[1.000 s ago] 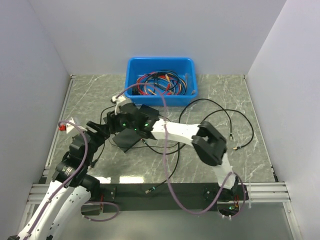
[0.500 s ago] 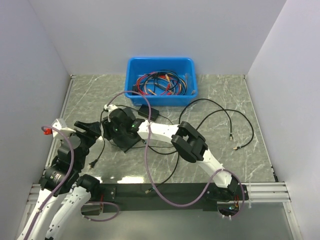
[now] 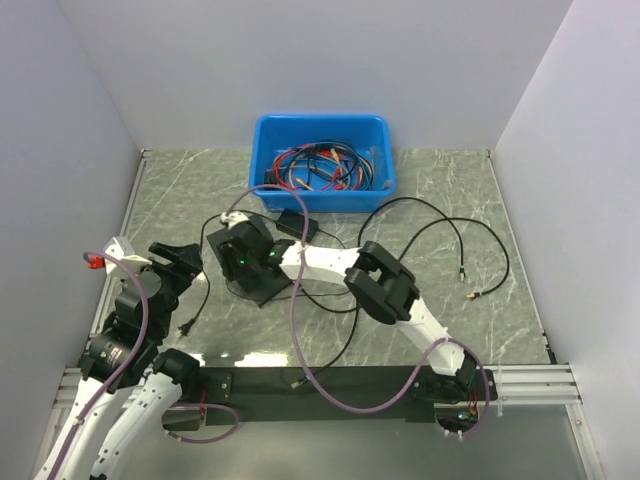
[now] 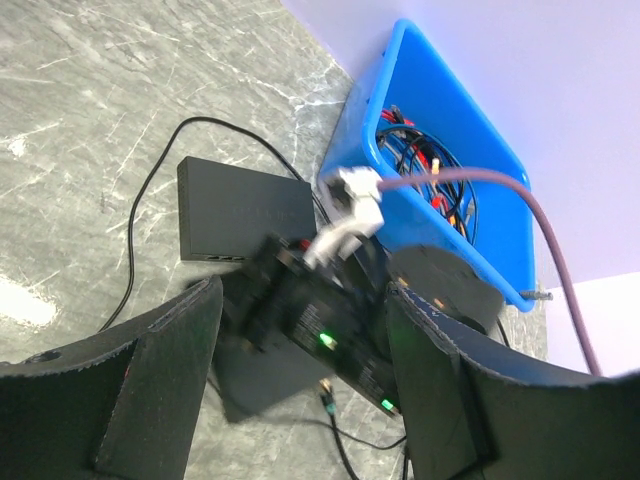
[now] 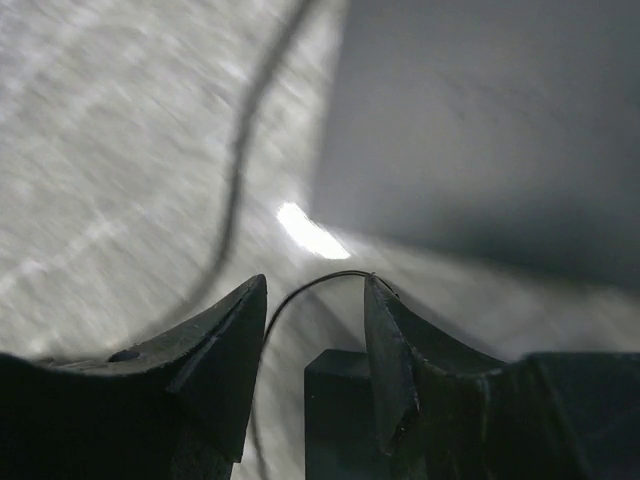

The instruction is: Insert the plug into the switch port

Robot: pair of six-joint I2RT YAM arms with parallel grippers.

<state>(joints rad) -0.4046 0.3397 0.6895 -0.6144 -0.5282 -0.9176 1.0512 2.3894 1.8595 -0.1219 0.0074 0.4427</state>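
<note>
**Overhead and wrist views.**

- Grey marbled table (image 3: 440, 330).
- The right arm (image 3: 385, 290) extends from its base leftward across the table, with its wrist above a flat black slab (image 3: 252, 291).
- The left arm (image 3: 130, 335) stands folded at the table's left edge.
- A blue bin (image 3: 345, 202) sits at the far wall and holds tangled red, blue and black cables (image 3: 315, 170).
- A small black box (image 3: 298, 226) lies just beside the bin's near wall, between the bin and the slab.
- Left gripper (image 4: 305, 290): the fingers are spread wide with nothing between them, and they point toward the right wrist.
- Right gripper (image 5: 315, 280): the fingers are partly apart, with a narrower gap than the left's. The tips are low over the table near the slab's corner, and nothing is pinched between them.
- A thin black cable (image 5: 320, 276) arcs across that gap.
- The plug (image 4: 323, 388), so far as the blurred left wrist view allows, is the small connector with a brass-coloured tip. It lies under the right wrist at the slab's edge, with its cable trailing toward the near side, and it is not inserted.
</note>
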